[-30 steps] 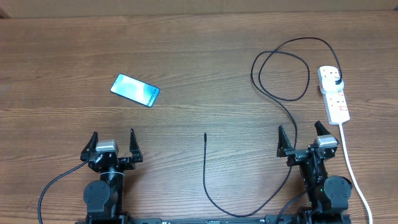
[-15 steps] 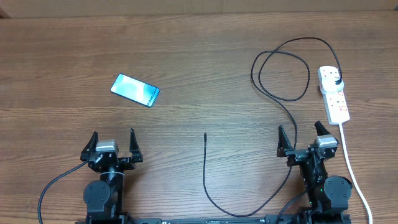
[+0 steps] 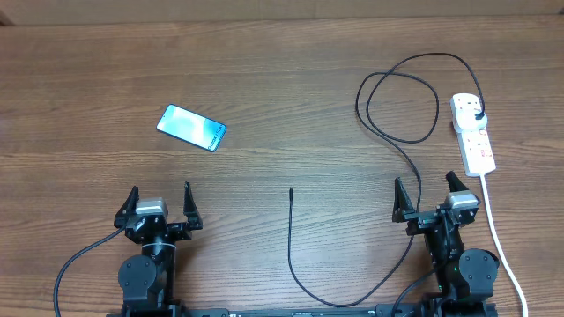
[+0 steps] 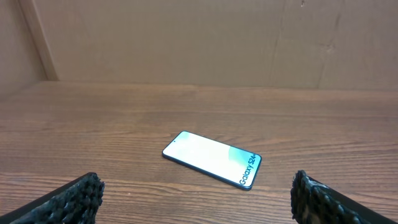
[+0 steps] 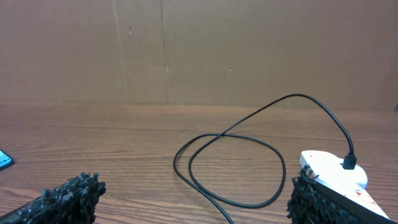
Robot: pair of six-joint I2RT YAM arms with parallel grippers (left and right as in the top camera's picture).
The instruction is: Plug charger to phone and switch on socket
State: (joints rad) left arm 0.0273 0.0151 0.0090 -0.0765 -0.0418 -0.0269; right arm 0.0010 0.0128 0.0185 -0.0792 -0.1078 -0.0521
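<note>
We are opening the task: nothing gripped, charger not yet in the phone.
Over the table, the left gripper and right gripper are hanging with fingers spread wide, empty. The socket is lying ahead of the right fingers, slightly rightward, plug seated; the phone is lying ahead of the left fingers; the connector tip is resting between both pairs. We are judging that pinching this tip comes next.
</note>
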